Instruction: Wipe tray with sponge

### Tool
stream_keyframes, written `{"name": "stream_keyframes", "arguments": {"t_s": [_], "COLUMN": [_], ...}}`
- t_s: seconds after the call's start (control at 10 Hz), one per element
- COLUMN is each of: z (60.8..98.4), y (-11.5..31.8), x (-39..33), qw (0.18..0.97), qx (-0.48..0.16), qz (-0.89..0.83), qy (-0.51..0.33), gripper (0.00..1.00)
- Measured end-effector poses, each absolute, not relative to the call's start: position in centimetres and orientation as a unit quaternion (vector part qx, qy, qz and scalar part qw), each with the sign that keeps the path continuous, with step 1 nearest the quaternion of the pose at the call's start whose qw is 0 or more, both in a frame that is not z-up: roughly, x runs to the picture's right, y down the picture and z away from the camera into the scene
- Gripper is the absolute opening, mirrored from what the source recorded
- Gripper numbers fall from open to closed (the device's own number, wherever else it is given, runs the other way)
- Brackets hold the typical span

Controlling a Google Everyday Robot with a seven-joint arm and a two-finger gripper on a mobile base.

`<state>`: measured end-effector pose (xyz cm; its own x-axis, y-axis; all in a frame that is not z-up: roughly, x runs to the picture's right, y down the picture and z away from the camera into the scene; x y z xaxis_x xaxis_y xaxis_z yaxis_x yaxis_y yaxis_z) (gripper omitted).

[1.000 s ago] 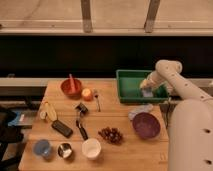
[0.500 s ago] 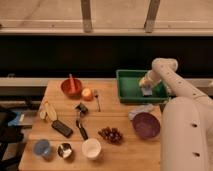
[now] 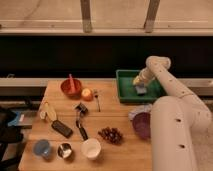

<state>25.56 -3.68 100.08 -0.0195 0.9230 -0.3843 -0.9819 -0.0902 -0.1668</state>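
The green tray (image 3: pixel 125 90) sits at the table's back right corner. Inside it lies the small blue-grey sponge (image 3: pixel 141 90), towards the tray's right half. My gripper (image 3: pixel 138 82) comes down from the white arm (image 3: pixel 165 80) and is shut on the sponge, pressing it against the tray floor. The arm's big lower body hides the tray's right end and part of the table.
A purple bowl (image 3: pixel 142 124) stands in front of the tray, half hidden by the arm. Grapes (image 3: pixel 111 134), a white cup (image 3: pixel 91 148), a blue cup (image 3: pixel 42 148), a metal cup (image 3: pixel 64 149), a red bowl (image 3: pixel 71 86), an orange (image 3: pixel 87 94), a banana (image 3: pixel 47 111) and dark tools (image 3: pixel 80 120) cover the table's left and middle.
The gripper with the sponge has slid slightly left and back inside the tray, and the arm's body has swung closer, filling more of the right foreground.
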Motion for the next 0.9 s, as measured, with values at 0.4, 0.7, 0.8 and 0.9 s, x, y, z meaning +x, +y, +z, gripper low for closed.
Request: {"name": "stream_keyframes", "arguments": {"t_s": [0.4, 0.7, 0.8, 0.9], "z": [96.8, 95.0, 95.1, 95.7], "y": [-0.8, 0.6, 0.2, -0.6], "x": [22.2, 24.8, 25.6, 26.5], "qw": [0.695, 0.695, 0.692, 0.69], "qx": [-0.252, -0.23, -0.219, -0.208], "qz": [0.672, 0.679, 0.685, 0.691], "qy": [0.043, 0.054, 0.058, 0.062], "gripper": [0.07, 0.07, 0.07, 0.07]}}
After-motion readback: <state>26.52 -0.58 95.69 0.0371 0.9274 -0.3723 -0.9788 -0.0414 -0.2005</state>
